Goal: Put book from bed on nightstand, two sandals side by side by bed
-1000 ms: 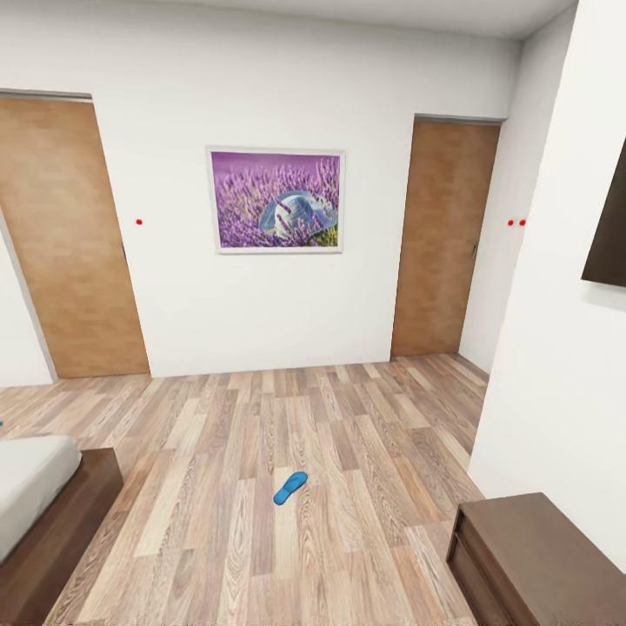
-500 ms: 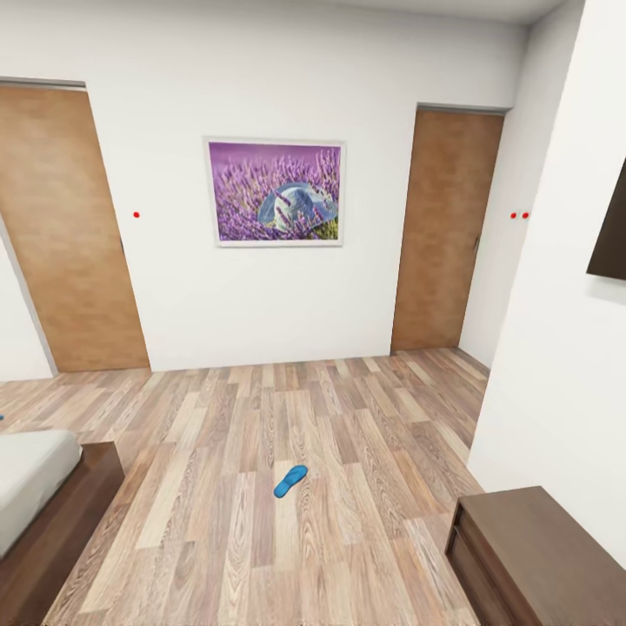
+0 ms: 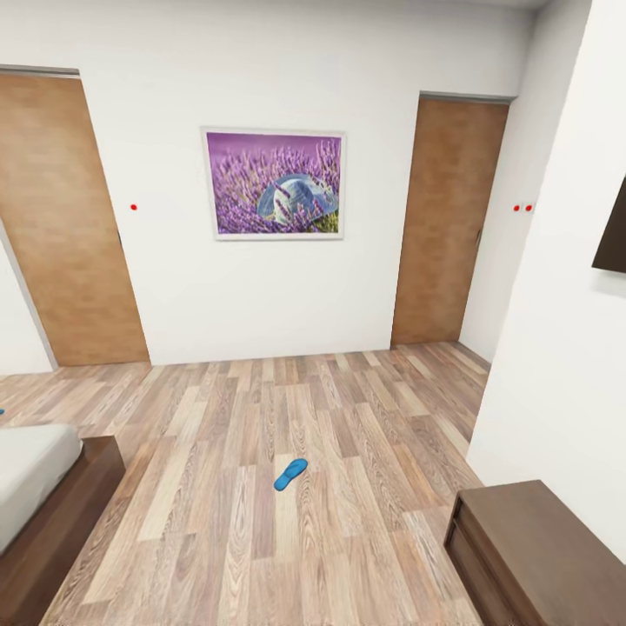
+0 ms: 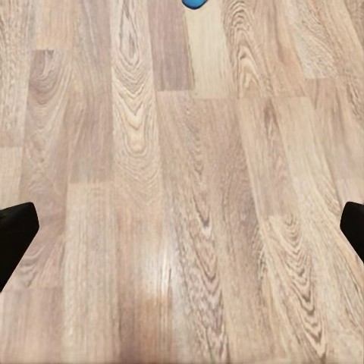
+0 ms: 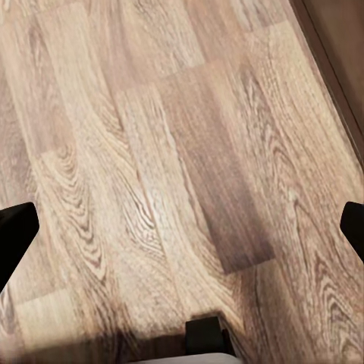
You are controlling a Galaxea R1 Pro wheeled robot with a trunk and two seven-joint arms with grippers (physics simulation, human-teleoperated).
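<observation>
Flat blue sandal (image 3: 290, 475) lies on grainy plank floor (image 3: 261, 417), ahead of the left pincer (image 4: 182, 227), fingers spread wide; right pincer (image 5: 182, 227) gapes too.

The left gripper (image 4: 182, 231) is pointing down, and its two dark fingertips (image 4: 15, 227) are showing at opposite edges of the left wrist view, standing wide apart with nothing between them. The right gripper (image 5: 182, 231) is likewise facing downward, its dark fingertips (image 5: 15, 231) sitting at the two sides of the right wrist view, spread wide and holding nothing. A dark and pale part of the robot's body (image 5: 208, 341) is showing near the right gripper.
</observation>
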